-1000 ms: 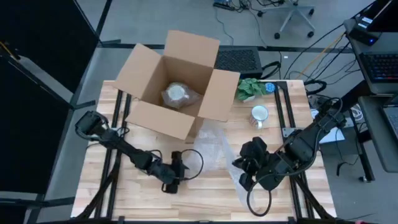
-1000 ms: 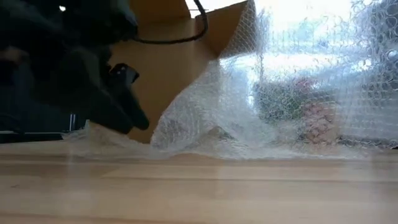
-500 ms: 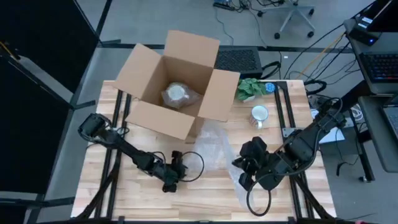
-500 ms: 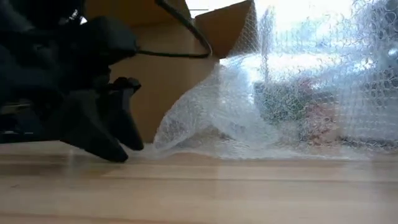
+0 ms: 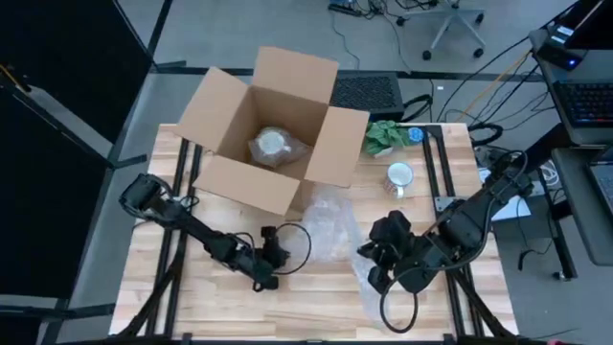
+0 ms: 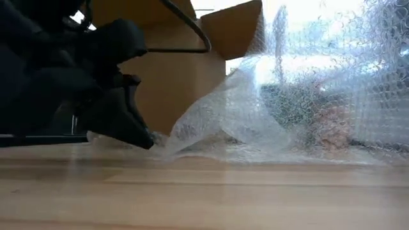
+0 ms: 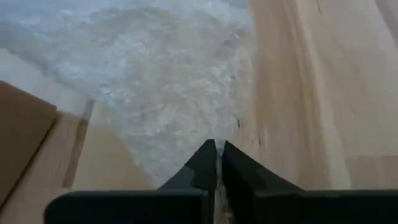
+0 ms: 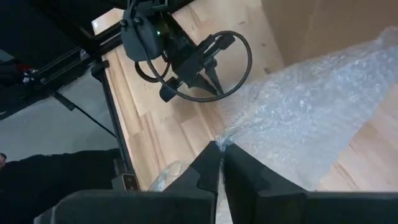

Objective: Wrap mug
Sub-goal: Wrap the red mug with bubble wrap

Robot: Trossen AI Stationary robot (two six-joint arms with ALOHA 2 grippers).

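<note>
Mug right of box, bubble wrap in front

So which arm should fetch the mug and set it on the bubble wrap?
Probably the right. The mug stands on the right side of the table, nearer the right gripper. The left gripper is beside the bubble wrap, at its left edge.

- We note the left gripper has shifted along the table toward the bubble wrap; in the high view its tip now sits closer to the sheet's near edge than a second ago.
- In the low view, we find its fingertips lowered to the tabletop at the wrap's edge.
- The wrap's fold by the fingertips has changed shape since.
</note>
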